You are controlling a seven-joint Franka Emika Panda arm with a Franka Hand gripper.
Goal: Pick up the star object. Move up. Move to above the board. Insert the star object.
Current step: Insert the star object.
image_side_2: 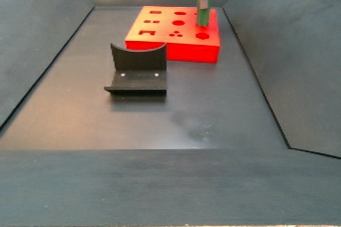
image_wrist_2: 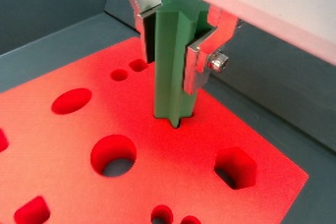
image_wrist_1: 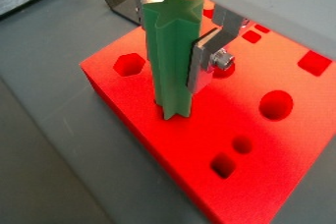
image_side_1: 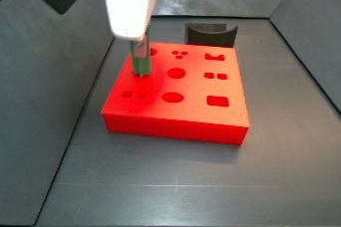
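The star object [image_wrist_1: 172, 66], a long green peg with a star-shaped section, stands upright between the fingers of my gripper [image_wrist_1: 172, 43]. The gripper is shut on it, with silver plates on two opposite sides. It shows the same way in a wrist view [image_wrist_2: 172, 71]. The peg's lower end meets the top of the red-orange board [image_wrist_1: 269, 154] and seems to sit a little way in a cutout, which it hides. In a side view the peg [image_side_1: 139, 65] stands over the board's [image_side_1: 200, 119] far left part. In a side view the gripper [image_side_2: 204, 2] is over the board's [image_side_2: 173, 55] right side.
The board's top has hexagon, round and square cutouts around the peg. The dark fixture [image_side_2: 136, 70] stands on the grey floor in front of the board; in a side view the fixture [image_side_1: 209, 34] is behind it. Dark walls enclose the floor.
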